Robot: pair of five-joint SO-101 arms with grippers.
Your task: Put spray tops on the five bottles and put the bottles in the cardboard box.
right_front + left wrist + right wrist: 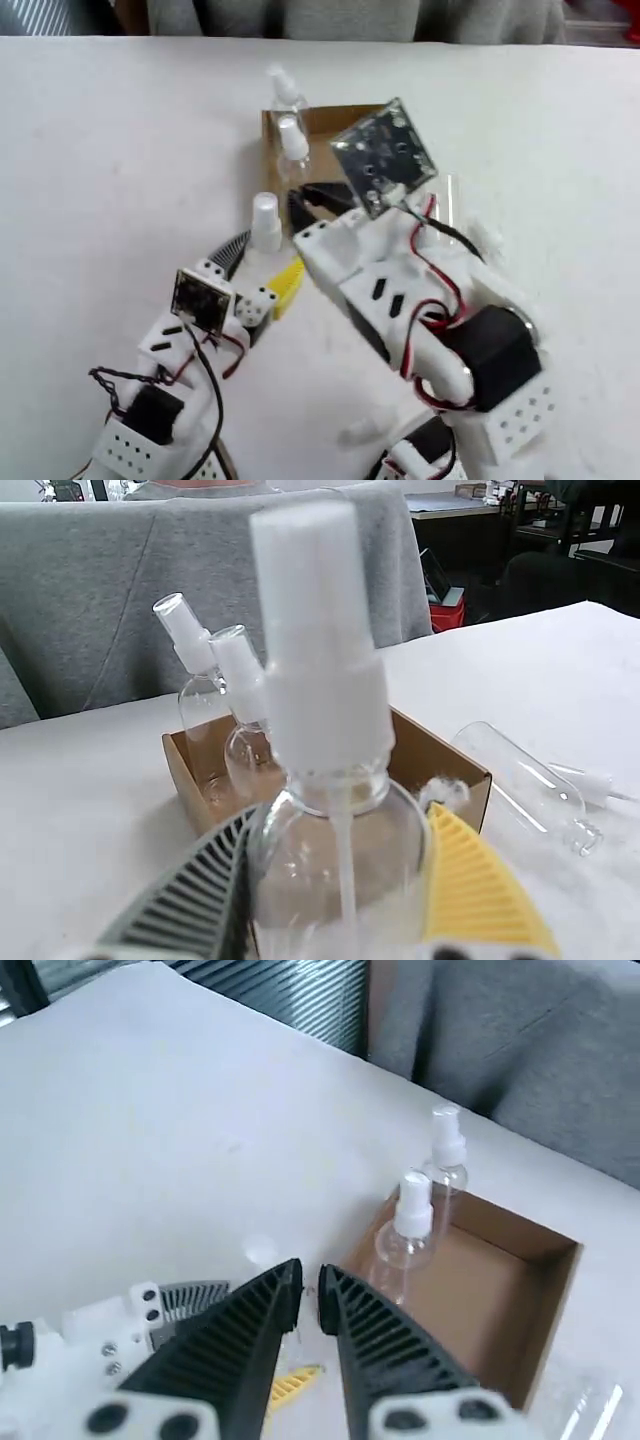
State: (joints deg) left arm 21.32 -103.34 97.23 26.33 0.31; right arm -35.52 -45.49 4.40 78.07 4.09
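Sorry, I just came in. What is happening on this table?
The left gripper holds an upright bottle, its spray top already on, next to the cardboard box. Two more topped bottles are in the box. The right gripper hovers close by. Another bottle lies on the table without a top, a loose spray top beside it.

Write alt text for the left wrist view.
A clear plastic bottle with a white spray top is gripped between the grey and yellow jaws of the left gripper. Behind it, a brown cardboard box holds two spray-topped bottles; beside it, a topless clear bottle lies on the white table.
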